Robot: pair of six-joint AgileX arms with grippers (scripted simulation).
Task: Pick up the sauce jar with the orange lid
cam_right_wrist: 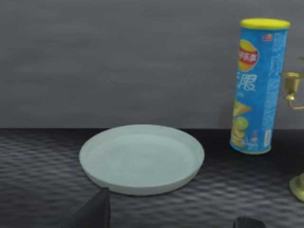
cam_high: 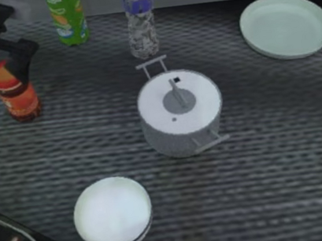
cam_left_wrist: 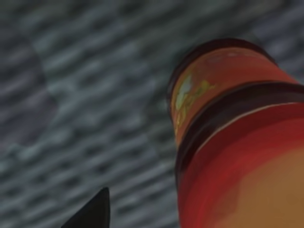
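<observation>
Our desk (cam_high: 282, 159) is a dark ribbed surface. At its far left the sauce jar (cam_high: 13, 91) stands, and our left gripper (cam_high: 8, 53) sits over its top, the dark fingers (cam_high: 24, 50) at the lid; we cannot tell whether they clamp it. The left wrist view has the jar (cam_left_wrist: 228, 142) filling the right of the frame, one fingertip (cam_left_wrist: 92, 211) beside it. Our right gripper (cam_right_wrist: 173, 223) faces a pale plate (cam_right_wrist: 141, 159) and a blue can (cam_right_wrist: 256, 85), fingers spread apart.
</observation>
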